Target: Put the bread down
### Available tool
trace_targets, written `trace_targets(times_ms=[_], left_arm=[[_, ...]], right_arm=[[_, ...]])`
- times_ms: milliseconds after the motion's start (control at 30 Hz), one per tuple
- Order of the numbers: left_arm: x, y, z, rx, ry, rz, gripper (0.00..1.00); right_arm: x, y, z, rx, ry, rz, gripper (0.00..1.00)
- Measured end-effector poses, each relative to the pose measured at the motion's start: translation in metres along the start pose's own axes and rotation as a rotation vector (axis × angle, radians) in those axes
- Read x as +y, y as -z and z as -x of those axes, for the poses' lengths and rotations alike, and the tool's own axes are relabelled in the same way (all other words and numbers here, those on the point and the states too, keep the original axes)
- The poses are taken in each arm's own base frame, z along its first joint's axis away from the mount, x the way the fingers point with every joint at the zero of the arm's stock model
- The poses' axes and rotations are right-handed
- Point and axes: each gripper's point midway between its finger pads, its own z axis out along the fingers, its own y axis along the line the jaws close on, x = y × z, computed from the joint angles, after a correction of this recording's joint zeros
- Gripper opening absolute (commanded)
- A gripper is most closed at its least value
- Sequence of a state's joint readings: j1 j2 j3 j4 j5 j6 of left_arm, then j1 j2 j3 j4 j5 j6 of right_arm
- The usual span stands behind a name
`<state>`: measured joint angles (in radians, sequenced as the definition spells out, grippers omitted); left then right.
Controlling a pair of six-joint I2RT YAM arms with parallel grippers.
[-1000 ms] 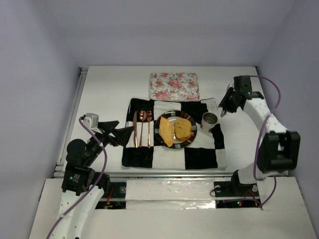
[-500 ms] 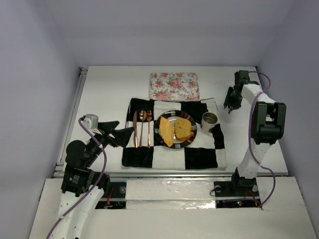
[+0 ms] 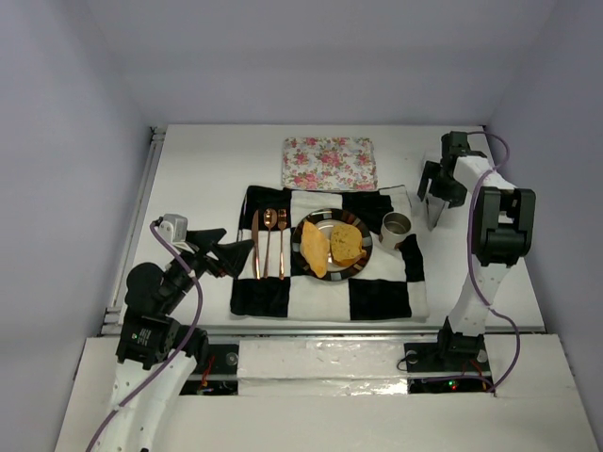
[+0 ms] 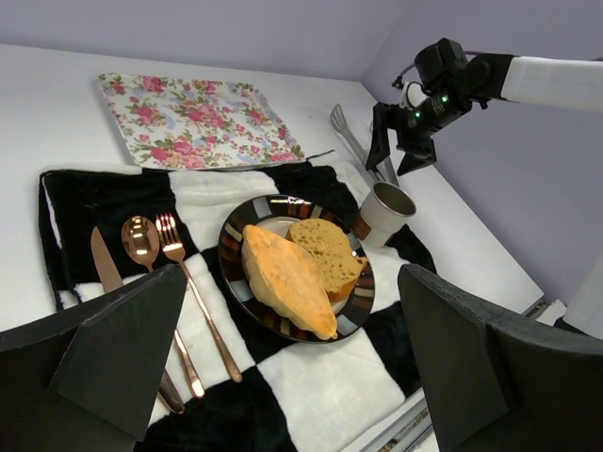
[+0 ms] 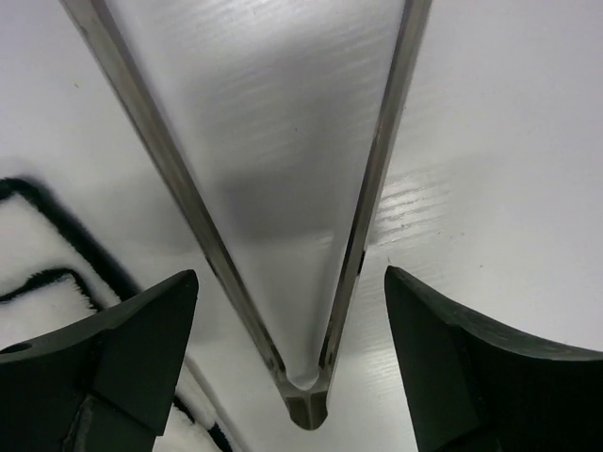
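The bread is two toasted pieces on a dark striped plate (image 3: 331, 214) (image 4: 236, 275). One is a long yellow slice (image 3: 314, 249) (image 4: 287, 280). The other, rounder and browner (image 3: 349, 242) (image 4: 330, 250), leans against it. My left gripper (image 3: 229, 250) (image 4: 292, 311) stands open at the placemat's left edge, facing the plate, holding nothing. At the table's right my right gripper (image 3: 433, 202) (image 5: 290, 282) points down, open. Metal tongs (image 5: 306, 405) (image 4: 349, 132) lie flat on the table under it, their hinge end between the spread fingers and touching neither.
A black-and-white checked placemat (image 3: 377, 297) holds the plate, a copper knife (image 3: 255, 243), spoon and fork, and a grey cup (image 3: 396, 229) (image 4: 384, 212) just right of the plate. A floral tray (image 3: 330, 163) (image 4: 198, 118) lies behind the mat. Walls close in on three sides.
The right arm has swung its elbow in and upright. Its gripper has shifted slightly right and its jaws have spread wide. The left arm and the bread have not moved.
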<state>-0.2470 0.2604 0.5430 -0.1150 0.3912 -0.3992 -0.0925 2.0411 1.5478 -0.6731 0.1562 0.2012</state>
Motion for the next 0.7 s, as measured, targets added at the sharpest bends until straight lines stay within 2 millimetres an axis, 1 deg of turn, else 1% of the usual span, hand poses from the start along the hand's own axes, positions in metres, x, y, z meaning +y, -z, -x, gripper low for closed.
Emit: trace_targets(times_ms=[67,100,167,200,233,267,333,367,400,433,467,500,533,600,700], left_arm=[[0.0,0.0,0.0,0.001,0.0,0.0,0.96],[0.0,0.0,0.0,0.001,0.0,0.001,0.96],[0.0,0.0,0.0,0.002,0.001,0.001,0.96],[0.001,0.0,0.0,0.002,0.001,0.002,0.96],[0.001,-0.001,-0.001,0.003,0.001,0.004,0.96],[0.001,-0.001,-0.001,0.004,0.002,0.006,0.96],[0.002,-0.001,-0.001,0.003,0.002,0.009,0.97],[0.002,-0.001,0.0,0.002,0.002,0.01,0.97],[0.003,-0.001,0.0,0.0,0.002,0.013,0.98],[0.004,-0.001,0.0,-0.001,0.003,0.018,0.98],[0.005,-0.001,0.0,-0.004,0.003,0.024,0.99],[0.006,-0.001,0.001,-0.007,0.003,0.03,0.99],[0.007,-0.001,0.001,-0.01,0.004,0.038,0.99],[0.009,-0.001,0.003,-0.017,0.004,0.052,0.99],[0.012,-0.001,0.004,-0.026,0.005,0.066,0.99]], right_arm=[[0.0,0.003,0.007,-0.019,-0.017,-0.003,0.92],[0.001,0.006,0.009,-0.03,-0.027,-0.002,0.94],[0.002,0.017,0.016,-0.059,-0.058,0.007,0.94],[0.002,0.026,0.022,-0.085,-0.079,0.016,0.94],[0.004,0.039,0.03,-0.122,-0.106,0.031,0.93],[0.005,0.055,0.037,-0.171,-0.139,0.056,0.88],[0.011,0.099,0.052,-0.289,-0.216,0.141,0.82],[0.014,0.124,0.058,-0.358,-0.255,0.196,0.7],[0.02,0.154,0.059,-0.43,-0.293,0.277,0.58],[0.025,0.185,0.057,-0.495,-0.329,0.369,0.38],[0.035,0.218,0.06,-0.574,-0.371,0.49,0.0],[0.034,0.245,0.044,-0.626,-0.376,0.558,0.0],[0.039,0.269,0.034,-0.671,-0.394,0.645,0.0],[0.049,0.308,0.005,-0.732,-0.381,0.81,0.0],[0.065,0.34,-0.045,-0.736,-0.318,0.999,0.0]])
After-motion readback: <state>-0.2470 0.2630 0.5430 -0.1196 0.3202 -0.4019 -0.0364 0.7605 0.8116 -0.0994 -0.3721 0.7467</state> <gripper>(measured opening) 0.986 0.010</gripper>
